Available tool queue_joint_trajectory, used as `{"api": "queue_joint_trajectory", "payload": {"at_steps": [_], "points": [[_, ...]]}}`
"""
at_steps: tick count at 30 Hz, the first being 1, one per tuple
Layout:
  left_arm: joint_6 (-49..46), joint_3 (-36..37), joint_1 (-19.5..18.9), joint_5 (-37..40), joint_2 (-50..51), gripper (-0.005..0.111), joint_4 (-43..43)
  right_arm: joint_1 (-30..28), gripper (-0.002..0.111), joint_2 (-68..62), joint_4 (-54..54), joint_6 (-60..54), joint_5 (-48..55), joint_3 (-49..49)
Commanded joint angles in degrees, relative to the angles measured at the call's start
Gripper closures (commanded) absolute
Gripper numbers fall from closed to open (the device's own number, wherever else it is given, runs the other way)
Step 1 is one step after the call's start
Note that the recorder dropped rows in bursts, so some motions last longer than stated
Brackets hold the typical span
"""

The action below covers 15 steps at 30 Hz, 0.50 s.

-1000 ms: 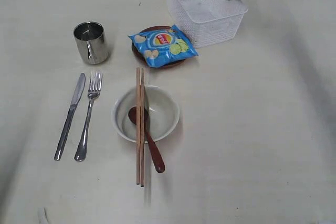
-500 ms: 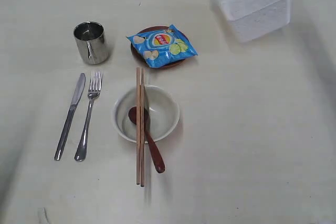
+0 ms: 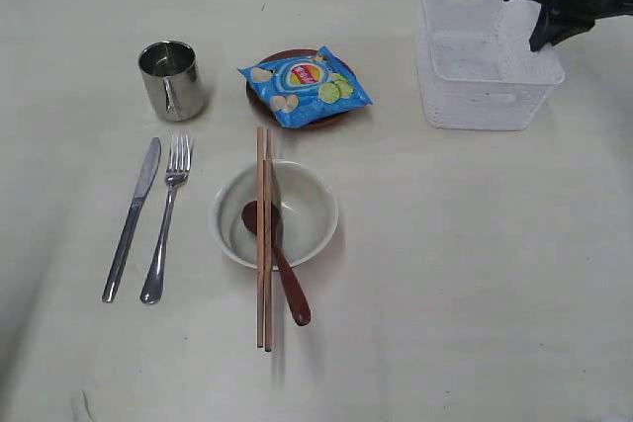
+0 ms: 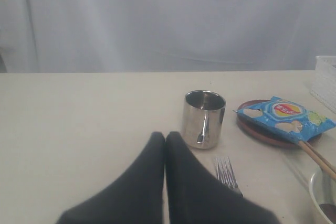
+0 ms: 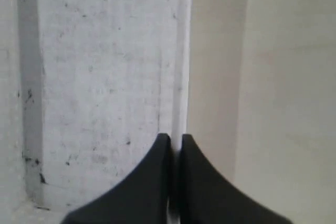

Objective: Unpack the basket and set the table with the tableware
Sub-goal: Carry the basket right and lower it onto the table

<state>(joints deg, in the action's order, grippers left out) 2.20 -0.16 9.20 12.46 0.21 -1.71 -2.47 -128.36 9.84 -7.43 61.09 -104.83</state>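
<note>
The empty white basket (image 3: 485, 86) sits level at the back right of the table (image 3: 475, 274). My right gripper (image 3: 542, 39) is shut on the basket's right rim (image 5: 181, 77), one finger inside the wall and one outside. The tableware is laid out on the left. There is a steel cup (image 3: 172, 79), a knife (image 3: 133, 216) and a fork (image 3: 167, 216). A cream bowl (image 3: 302, 207) holds the wooden spoon (image 3: 282, 269), with the chopsticks (image 3: 263, 244) across it. My left gripper (image 4: 165, 137) is shut and empty, raised well away from the cup (image 4: 203, 118).
A blue chips bag (image 3: 305, 84) lies on the brown plate (image 3: 321, 123) behind the bowl. The table's far edge runs just behind the basket.
The basket, held by my right gripper, has travelled from the back middle to the back right, tilting in the air on the way, and is now level. The tableware has not moved.
</note>
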Motion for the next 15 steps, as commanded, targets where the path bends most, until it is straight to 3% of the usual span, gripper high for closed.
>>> {"api": "queue_joint_trajectory", "payload": {"at_steps": [1, 9, 15], "points": [[0.0, 0.2, 0.1, -0.4, -0.2, 0.107, 0.0, 1.0, 0.109, 4.3, 2.1, -0.3, -4.4, 8.8], [0.0, 0.2, 0.1, -0.4, -0.2, 0.107, 0.0, 3.7, 0.109, 12.4, 4.0, 0.0, -12.9, 21.6], [0.0, 0.2, 0.1, -0.4, -0.2, 0.107, 0.0, 5.3, 0.109, 12.7, 3.4, 0.2, -14.3, 22.9]]}}
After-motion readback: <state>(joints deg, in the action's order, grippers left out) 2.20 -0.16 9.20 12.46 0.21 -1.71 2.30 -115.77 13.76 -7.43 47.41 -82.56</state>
